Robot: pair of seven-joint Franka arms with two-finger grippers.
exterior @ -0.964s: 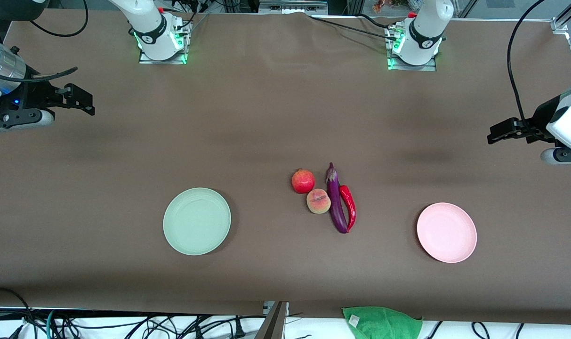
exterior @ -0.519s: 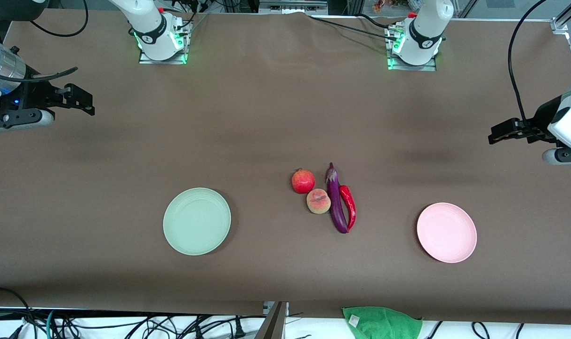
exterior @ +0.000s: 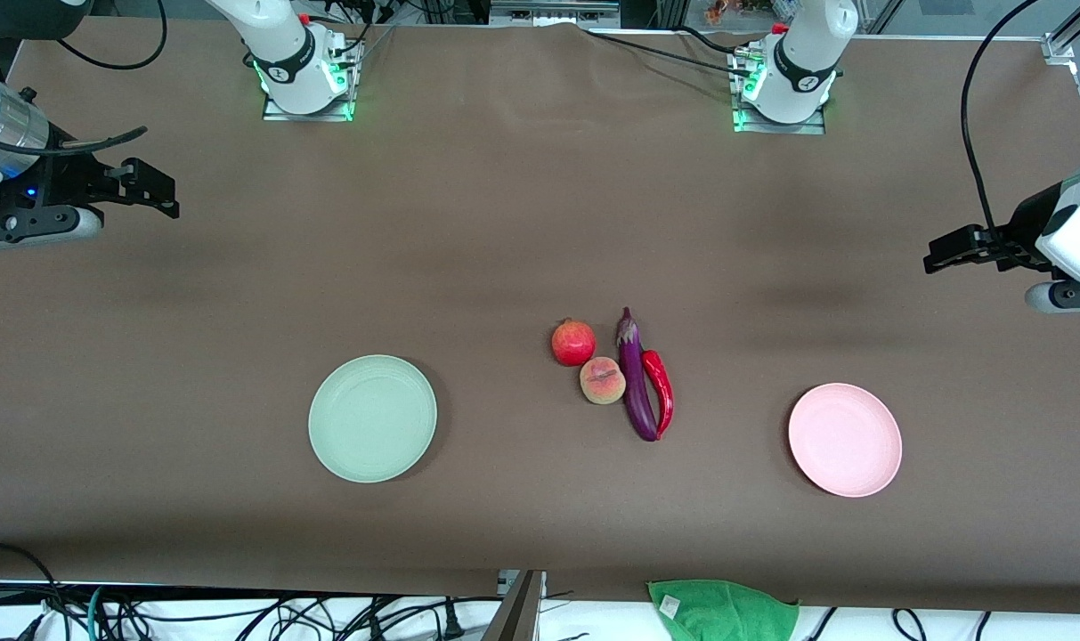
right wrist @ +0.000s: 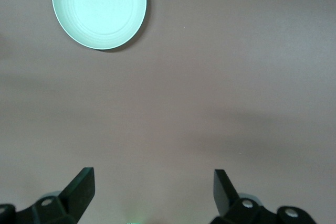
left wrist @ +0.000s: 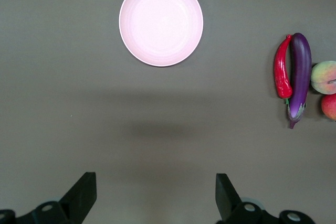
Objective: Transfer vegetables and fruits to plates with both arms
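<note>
Since a second ago the left hand (exterior: 936, 256) has stayed put at the left arm's end of the surface (exterior: 504, 223); produce, plates and right hand (exterior: 161, 191) sit as before. Left hand: black fingers (left wrist: 84, 195) spread wide, holding nothing, hovering over bare matte brown covering at the left arm's end. Right hand: fingers (right wrist: 81, 187) likewise wide apart and empty, over the right arm's end, that arm waiting. Produce lies clustered mid-surface, well apart from both hands. Pomegranate (exterior: 573, 343): round, red, small crown tip. Peach (exterior: 603, 380): orange-pink, matte, creased, just beside the pomegranate and nearer the front camera. Eggplant (exterior: 636, 378): long, slender, glossy purple, purplish cap pointing toward the arm bases, touching the peach's flank. Chili pepper (exterior: 661, 390): shorter, curved, shiny red, lying against the eggplant on the side toward the left hand. Pink plate (exterior: 845, 439): round, shallow, plain, bare, nearest the left hand. Mint green plate (exterior: 372, 417): same shape, faint concentric rings, bare, toward the right hand. Green cloth (exterior: 722, 610), fuzzy, lies at the surface's camera-side edge.
</note>
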